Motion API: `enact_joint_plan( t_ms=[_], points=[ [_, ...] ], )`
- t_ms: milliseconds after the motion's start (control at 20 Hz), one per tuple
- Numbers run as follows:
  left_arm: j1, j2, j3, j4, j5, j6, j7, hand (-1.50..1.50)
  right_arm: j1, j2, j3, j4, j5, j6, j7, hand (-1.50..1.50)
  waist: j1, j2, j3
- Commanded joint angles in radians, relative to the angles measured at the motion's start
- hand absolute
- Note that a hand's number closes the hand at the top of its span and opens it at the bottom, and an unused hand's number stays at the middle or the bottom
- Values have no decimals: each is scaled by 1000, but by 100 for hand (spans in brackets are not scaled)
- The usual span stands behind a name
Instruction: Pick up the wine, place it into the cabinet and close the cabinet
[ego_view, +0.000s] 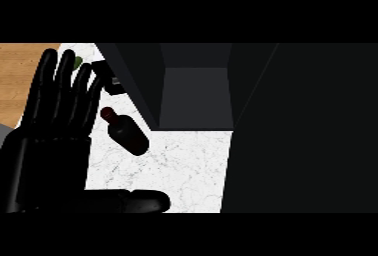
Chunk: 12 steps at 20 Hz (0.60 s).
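Wine bottle (127, 132) lies near the left robot hand (48, 165), spread flat and straight.

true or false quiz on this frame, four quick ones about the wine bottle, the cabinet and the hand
1. The wine bottle is on the white marble counter. True.
2. The left hand is curled round the bottle. False: it is open with straight fingers and holds nothing.
3. The bottle is already inside the cabinet. False: it is out on the counter, left of the cabinet's opening.
4. The cabinet stands open, its dark inside showing. True.
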Motion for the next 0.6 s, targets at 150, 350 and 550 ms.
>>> enact_joint_plan(
  t_ms=[150,350,550],
  points=[
    [44,32,83,-41,17,-52,24,-150,-15,-21,-56,-124,-59,-5,99,-150,0,0,0],
    [65,57,156,-60,49,-80,36,-150,22,-9,-40,-107,-65,11,47,-150,-1,0,0],
    [115,23,200,76,136,-130,-117,-150,-44,4,-2,-131,-8,-32,139,-150,-2,1,-1]
  ],
)
